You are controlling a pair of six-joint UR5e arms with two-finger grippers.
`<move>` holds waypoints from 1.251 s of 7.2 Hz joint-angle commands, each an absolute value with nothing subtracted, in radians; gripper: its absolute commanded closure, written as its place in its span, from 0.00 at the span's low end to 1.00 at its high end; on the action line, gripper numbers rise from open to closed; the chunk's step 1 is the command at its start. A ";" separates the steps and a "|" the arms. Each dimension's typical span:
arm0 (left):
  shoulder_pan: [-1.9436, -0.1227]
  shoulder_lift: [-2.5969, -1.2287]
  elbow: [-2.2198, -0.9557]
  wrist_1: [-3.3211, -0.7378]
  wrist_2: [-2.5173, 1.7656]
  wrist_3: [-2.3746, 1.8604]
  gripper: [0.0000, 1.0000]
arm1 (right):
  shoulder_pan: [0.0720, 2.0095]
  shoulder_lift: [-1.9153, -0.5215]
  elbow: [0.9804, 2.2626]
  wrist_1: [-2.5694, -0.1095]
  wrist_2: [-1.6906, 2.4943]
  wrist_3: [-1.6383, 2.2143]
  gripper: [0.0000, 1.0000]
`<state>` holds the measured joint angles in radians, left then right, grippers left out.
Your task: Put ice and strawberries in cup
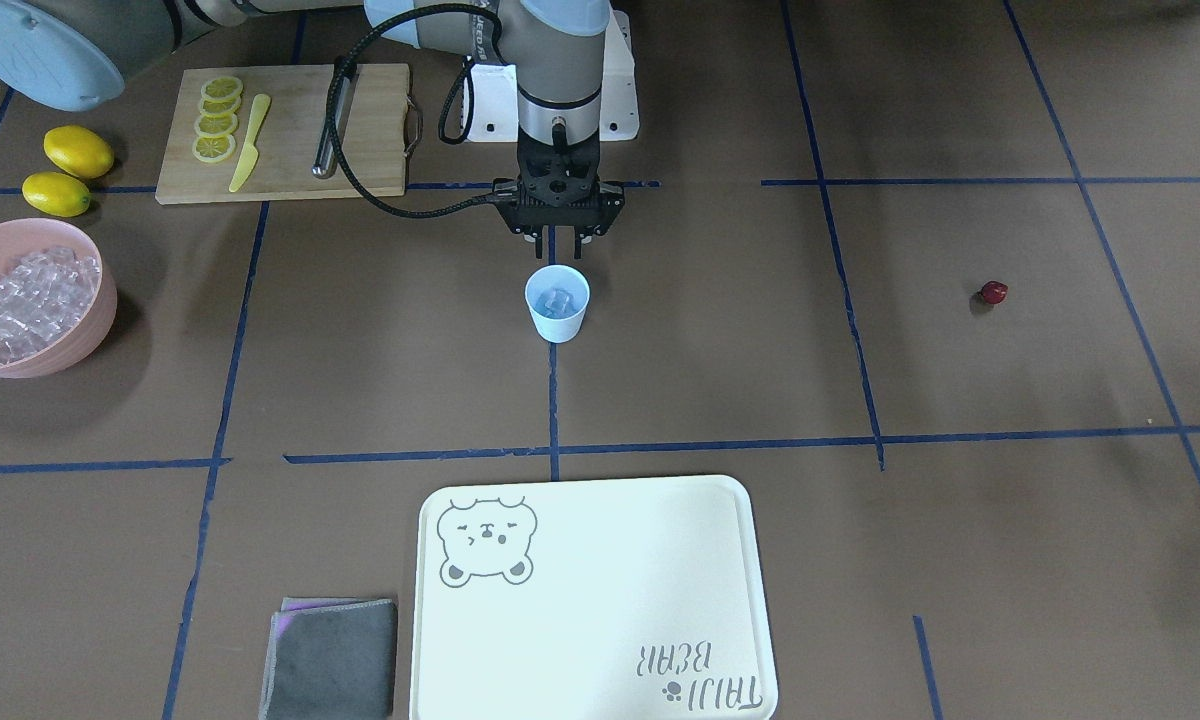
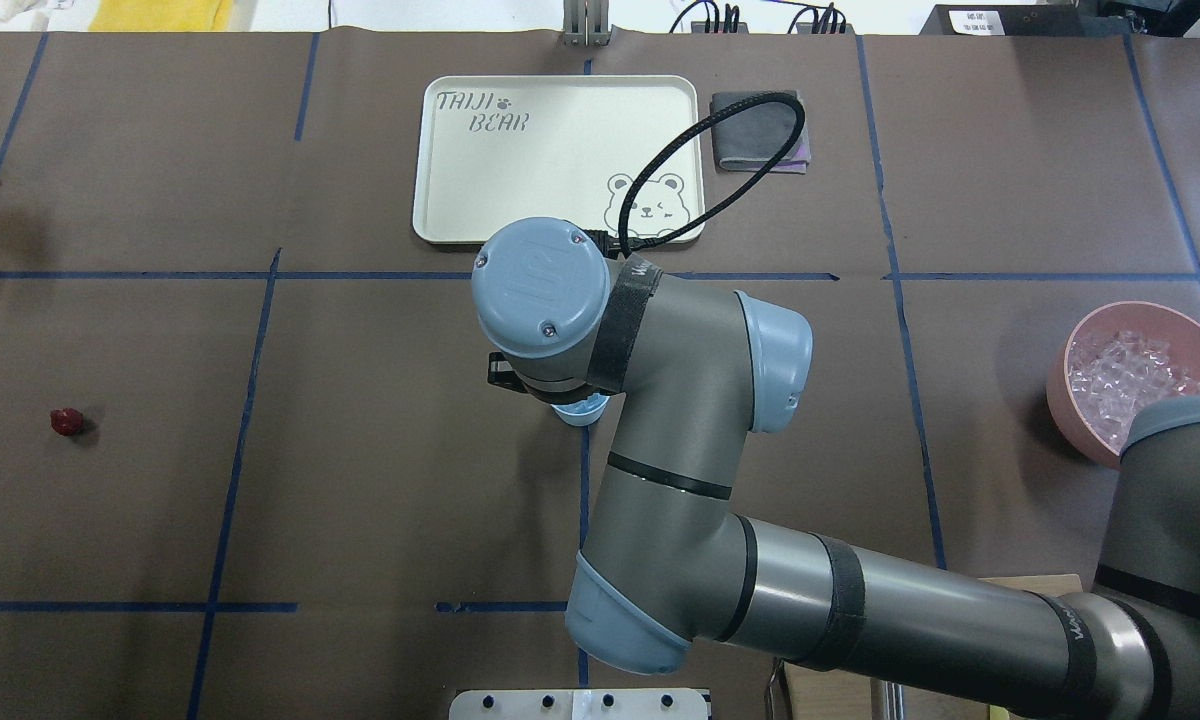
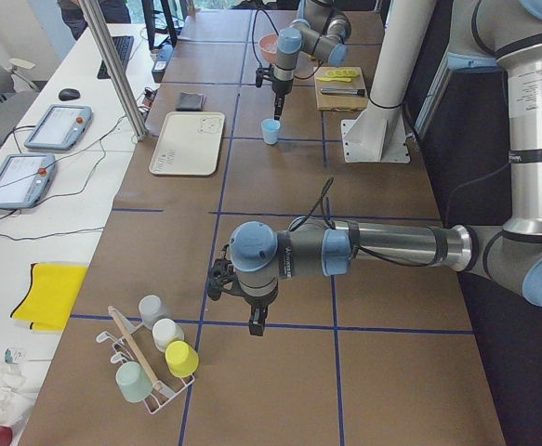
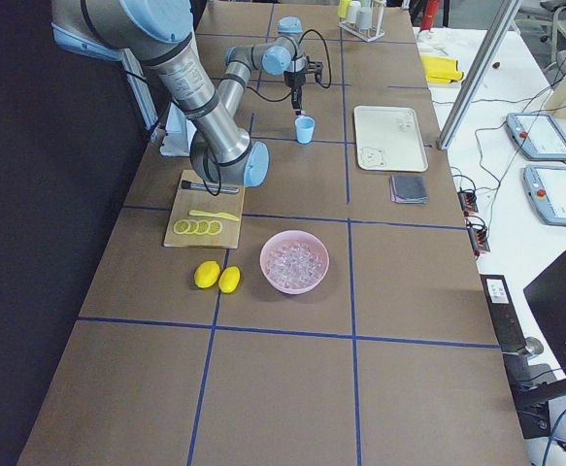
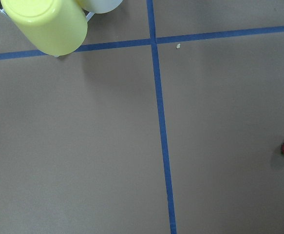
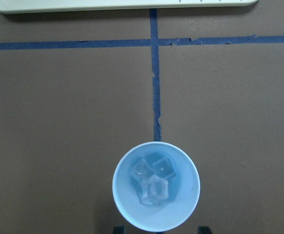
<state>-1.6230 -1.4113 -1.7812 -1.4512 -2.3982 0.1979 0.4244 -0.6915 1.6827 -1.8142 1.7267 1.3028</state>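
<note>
Above centre frame, right hand (image 1: 560,242) hangs spread, empty, over cup (image 1: 557,330) (ice (image 1: 558,300) inside); strawberry (image 1: 993,292), far right, likely next.

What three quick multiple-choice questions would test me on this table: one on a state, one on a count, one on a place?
1. What does the cup hold? A) nothing B) only water C) ice
2. How many whole lemons are there? A) two B) four C) none
3. Where is the strawberry? A) inside the cup B) on the table, far from the cup C) atop the lemons

Answers: C, clear cubes show inside it; A, two yellow ones lie together; B, it lies alone on the brown cover.
</note>
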 commanded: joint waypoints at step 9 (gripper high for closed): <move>-1.618 -1.440 -1.778 -1.681 -2.391 0.189 0.00 | 1.143 -1.140 1.893 -1.815 2.270 0.354 0.00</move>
<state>-1.6183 -1.4421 -1.7782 -1.6349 -2.3919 0.1900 1.0095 -1.0395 1.8899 -1.8156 2.1884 0.5674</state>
